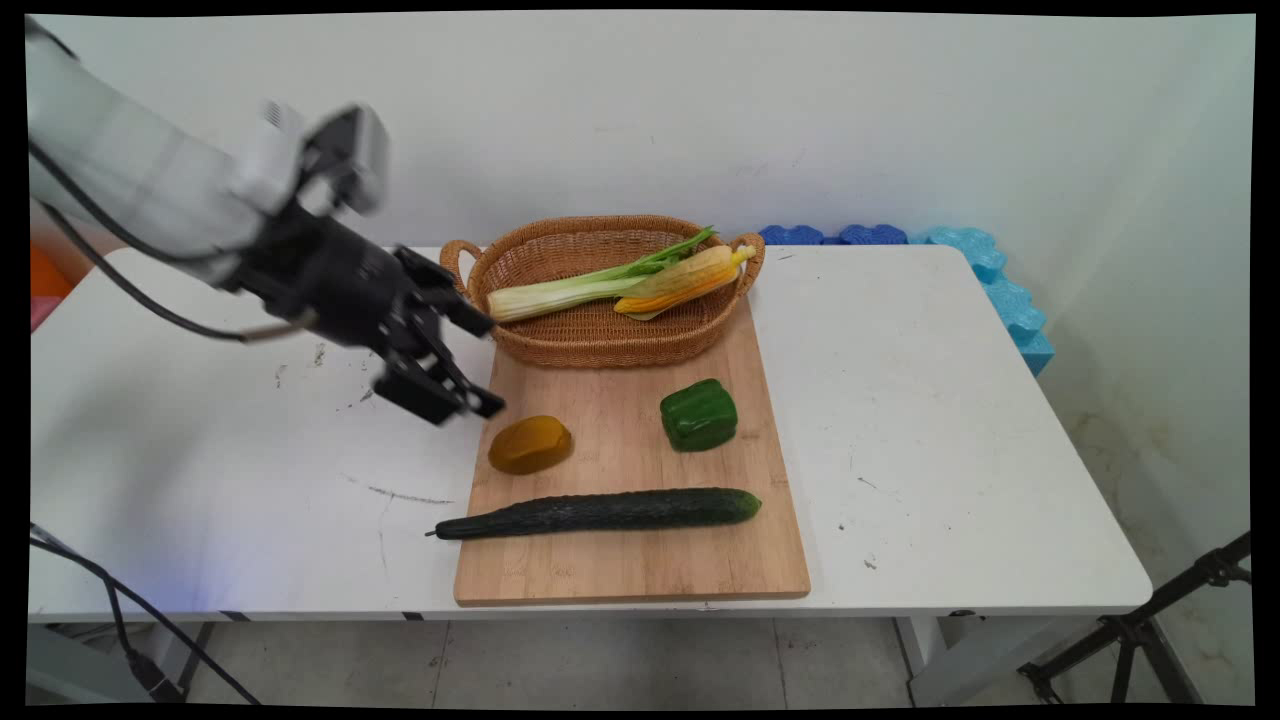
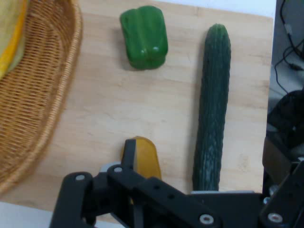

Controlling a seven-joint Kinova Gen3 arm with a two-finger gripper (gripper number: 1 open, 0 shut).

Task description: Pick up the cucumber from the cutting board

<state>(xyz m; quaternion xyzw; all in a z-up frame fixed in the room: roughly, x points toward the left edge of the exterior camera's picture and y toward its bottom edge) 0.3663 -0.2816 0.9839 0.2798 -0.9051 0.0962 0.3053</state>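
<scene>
Black gripper hovers above bench at left edge of wooden cutting board, fingers spread apart, gripping nothing. Nearest item: yellow-brown potato-like piece, just right of and below gripper, lying on board; hand view shows it partly behind linkage. Dark green cucumber lies across board's near part, stem end overhanging left edge. Green bell pepper sits right of centre. Wicker basket rests on board's far end, holding celery stalk and corn cob. Blue foam lines far right bench edge.
</scene>
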